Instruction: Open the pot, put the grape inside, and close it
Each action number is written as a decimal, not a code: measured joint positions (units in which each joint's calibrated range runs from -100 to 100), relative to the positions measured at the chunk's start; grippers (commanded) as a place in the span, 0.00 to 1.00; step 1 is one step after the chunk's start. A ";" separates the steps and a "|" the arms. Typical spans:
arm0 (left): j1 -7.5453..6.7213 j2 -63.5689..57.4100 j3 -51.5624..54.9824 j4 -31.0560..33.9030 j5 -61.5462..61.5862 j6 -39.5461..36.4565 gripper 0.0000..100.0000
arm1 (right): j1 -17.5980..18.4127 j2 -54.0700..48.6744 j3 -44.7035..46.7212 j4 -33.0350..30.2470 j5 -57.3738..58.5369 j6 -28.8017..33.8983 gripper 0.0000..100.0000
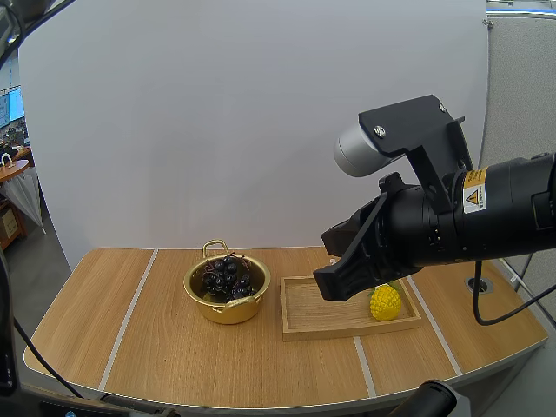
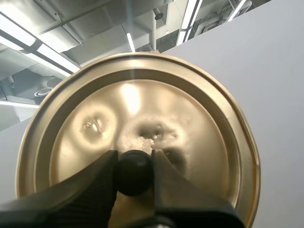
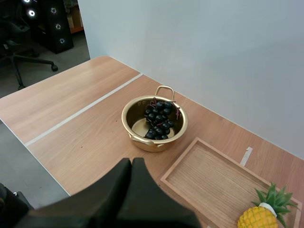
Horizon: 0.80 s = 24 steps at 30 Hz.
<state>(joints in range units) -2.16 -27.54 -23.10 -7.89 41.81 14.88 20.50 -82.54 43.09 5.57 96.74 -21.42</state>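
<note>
My left gripper (image 2: 135, 172) is pinched tight on the black knob (image 2: 135, 183) of the gold lid (image 2: 142, 109), whose disc stands just beyond my fingertips. My right gripper (image 3: 131, 164) has its fingers pressed together into one wedge, holding nothing, and hangs above the table (image 3: 71, 109). Ahead of it and below sits the open pot (image 3: 142, 141) with the bunch of grapes (image 3: 160, 119) inside. Just beside the pot lies the wooden tray (image 3: 209, 178), a toy pineapple (image 3: 262, 219) on one end.

glossy gold metal pot (image 1: 228, 311) and lid (image 2: 142, 109), matt wooden tray (image 1: 321, 314).
</note>
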 measured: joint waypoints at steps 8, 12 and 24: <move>0.00 -1.48 -0.16 0.00 17.67 0.00 0.00 | 0.00 0.00 0.00 -0.11 0.00 0.00 0.00; 0.00 -3.25 -0.16 0.00 33.50 0.00 0.00 | 0.00 0.00 0.00 -0.11 0.00 0.00 0.00; 0.00 -1.07 1.26 -1.93 58.16 -0.08 0.00 | 0.00 0.00 0.00 -0.11 0.00 0.00 0.00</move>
<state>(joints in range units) -2.16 -28.62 -21.84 -9.82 99.97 14.80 20.50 -82.54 43.09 5.47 96.74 -21.42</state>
